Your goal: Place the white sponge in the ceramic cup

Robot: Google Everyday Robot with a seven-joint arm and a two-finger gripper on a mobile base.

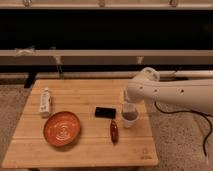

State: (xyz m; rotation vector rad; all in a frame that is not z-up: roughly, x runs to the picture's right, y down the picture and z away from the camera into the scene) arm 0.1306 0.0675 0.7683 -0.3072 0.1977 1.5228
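The ceramic cup is small and white and stands on the right part of the wooden table. My gripper hangs from the white arm that reaches in from the right. It is directly over the cup's mouth, several centimetres above the rim. The white sponge does not show as a separate thing. It may be hidden between the gripper and the cup.
An orange patterned plate lies at the front left. A white bottle-like tube lies at the left edge. A flat black rectangle and a red-brown oblong thing lie just left of the cup.
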